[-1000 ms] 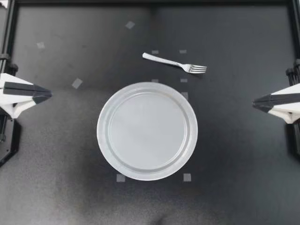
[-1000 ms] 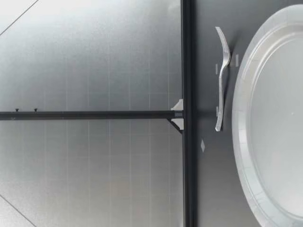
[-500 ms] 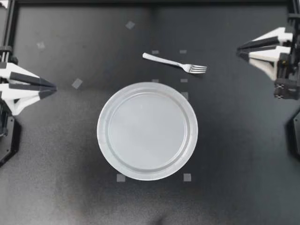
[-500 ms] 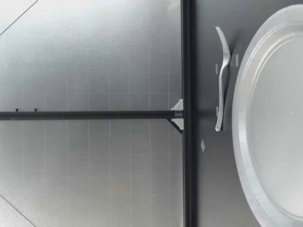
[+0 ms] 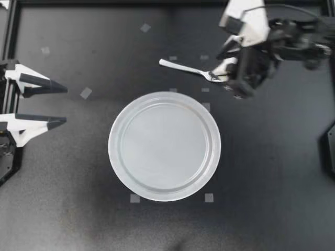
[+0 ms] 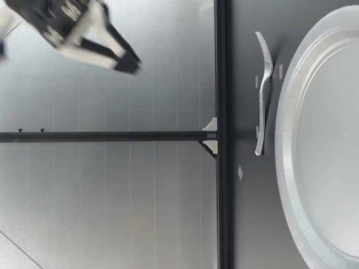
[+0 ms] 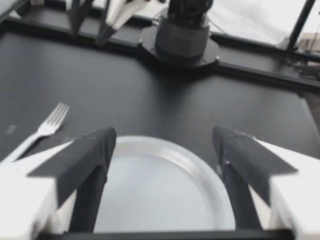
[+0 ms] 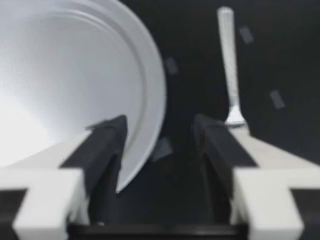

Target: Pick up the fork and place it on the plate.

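The fork [image 5: 183, 67] lies flat on the dark table [image 5: 272, 172], just beyond the far rim of the plate [image 5: 113, 149] and clear of it, tines pointing right. My right gripper [image 5: 224, 64] hangs above those tines, released, with nothing between its fingers. My left gripper [image 5: 64, 105] sits at the table's left edge, fingers spread wide and empty.

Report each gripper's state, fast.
Left gripper: open, empty.
Right gripper: open, empty, hovering above the fork.
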